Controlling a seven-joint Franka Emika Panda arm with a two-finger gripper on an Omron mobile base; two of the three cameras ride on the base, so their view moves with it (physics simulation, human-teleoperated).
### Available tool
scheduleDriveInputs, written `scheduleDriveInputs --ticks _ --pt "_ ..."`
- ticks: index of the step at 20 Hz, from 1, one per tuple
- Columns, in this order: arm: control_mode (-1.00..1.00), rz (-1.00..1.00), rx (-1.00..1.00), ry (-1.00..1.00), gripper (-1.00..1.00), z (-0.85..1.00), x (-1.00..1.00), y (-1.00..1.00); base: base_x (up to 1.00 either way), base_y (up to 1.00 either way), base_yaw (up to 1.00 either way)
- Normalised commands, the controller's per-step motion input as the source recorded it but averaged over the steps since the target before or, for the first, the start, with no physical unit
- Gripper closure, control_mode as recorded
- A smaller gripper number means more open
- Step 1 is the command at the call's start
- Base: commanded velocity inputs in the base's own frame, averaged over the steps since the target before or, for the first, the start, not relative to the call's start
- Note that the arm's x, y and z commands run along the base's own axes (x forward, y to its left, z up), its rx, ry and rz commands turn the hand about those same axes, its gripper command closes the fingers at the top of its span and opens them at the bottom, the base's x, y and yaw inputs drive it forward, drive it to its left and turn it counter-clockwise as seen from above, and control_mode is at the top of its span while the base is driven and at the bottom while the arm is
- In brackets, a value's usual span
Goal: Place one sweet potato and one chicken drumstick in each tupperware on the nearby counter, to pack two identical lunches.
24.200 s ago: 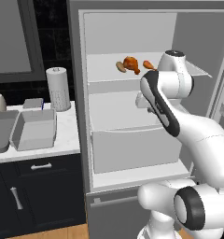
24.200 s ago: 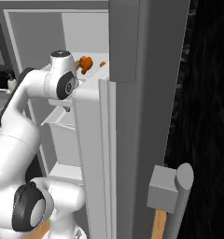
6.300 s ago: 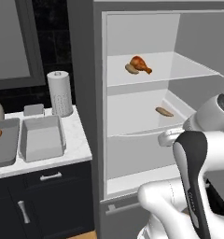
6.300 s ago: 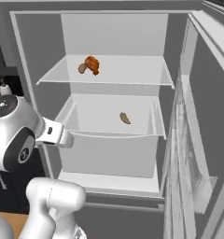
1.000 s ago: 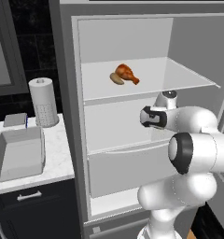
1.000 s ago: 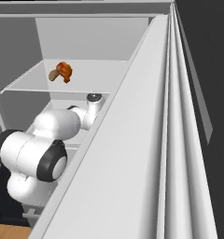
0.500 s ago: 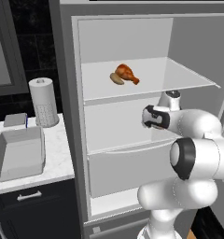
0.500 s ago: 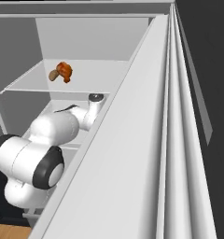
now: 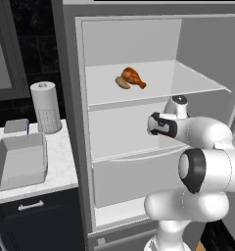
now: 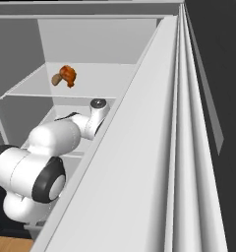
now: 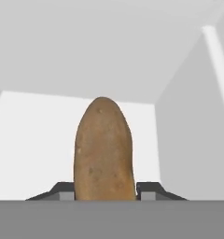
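Centre of the hand view: a matte, speckled brown sweet potato (image 11: pixel 103 151), oblong with a rounded end, sits pinched between the gripper (image 11: pixel 104 190) tips against smooth white fridge surfaces. In the left base view, a glossy chicken drumstick (image 9: pixel 133 77) lies on the upper glass shelf (image 9: pixel 198 81); one grey sloped-wall tupperware (image 9: pixel 20 159) rests at left on the marble-look counter (image 9: pixel 60 171).

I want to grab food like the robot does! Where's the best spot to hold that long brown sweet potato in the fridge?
Hold the sweet potato across its narrow width, near one end, with a finger on each long side. It is long and rounded, so the slim sides fit best. The hand comes in along its length, fingers hugging both sides.
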Motion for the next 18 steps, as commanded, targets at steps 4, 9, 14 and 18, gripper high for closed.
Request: scheduleDriveInputs --ticks 4,9,14,18 --pt "-1.00 -0.05 0.00 0.00 1.00 -0.14 -0.47 0.04 0.00 0.00 0.00" --pt "-1.00 -0.15 0.03 -0.04 1.00 -0.10 -0.74 0.10 0.00 0.00 0.00" --pt "-1.00 -0.14 0.04 0.00 1.00 0.20 -0.55 0.21 0.00 0.00 0.00" --pt "-1.00 -0.09 0.10 0.00 1.00 0.59 -0.63 0.29 0.00 0.00 0.00"
